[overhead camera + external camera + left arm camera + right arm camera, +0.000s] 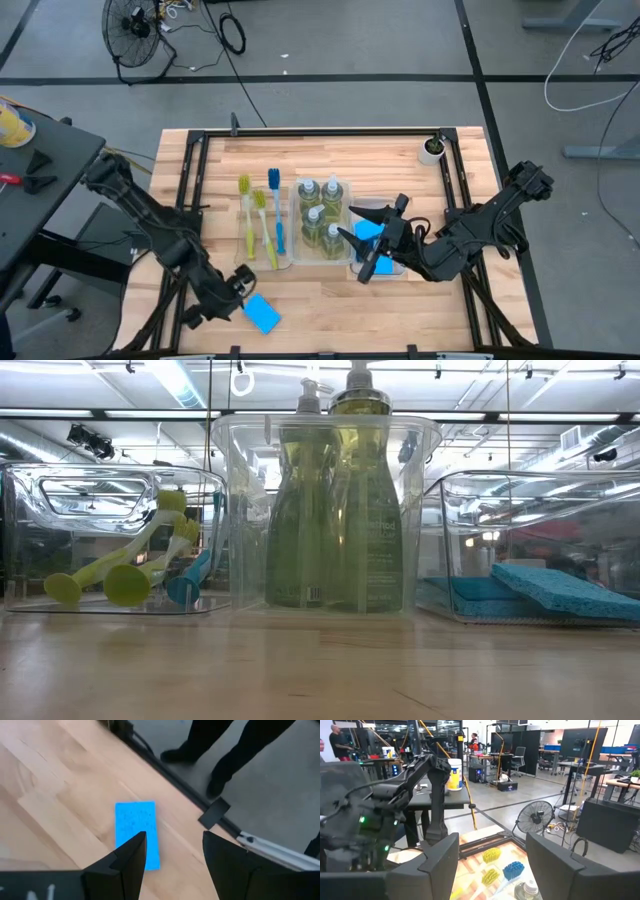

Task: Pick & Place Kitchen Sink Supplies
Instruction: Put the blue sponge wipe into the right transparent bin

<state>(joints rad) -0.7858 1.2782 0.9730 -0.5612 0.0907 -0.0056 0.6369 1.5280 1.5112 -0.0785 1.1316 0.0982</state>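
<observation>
Sponge lies just ahead of left pincer — fingers apart.

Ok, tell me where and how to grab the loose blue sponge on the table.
Grip the sponge across its two long edges, coming straight down from above. It lies flat on the bare table, clear of the trays, and the open left gripper is right beside it.

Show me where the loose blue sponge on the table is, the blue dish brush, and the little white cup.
Loose blue sponge [262, 313], high view, middle of its top face.
Blue dish brush [275, 208], high view, on its handle, just below the bristle head.
White cup [432, 150], high view, on its rim at the table's far right corner.
</observation>
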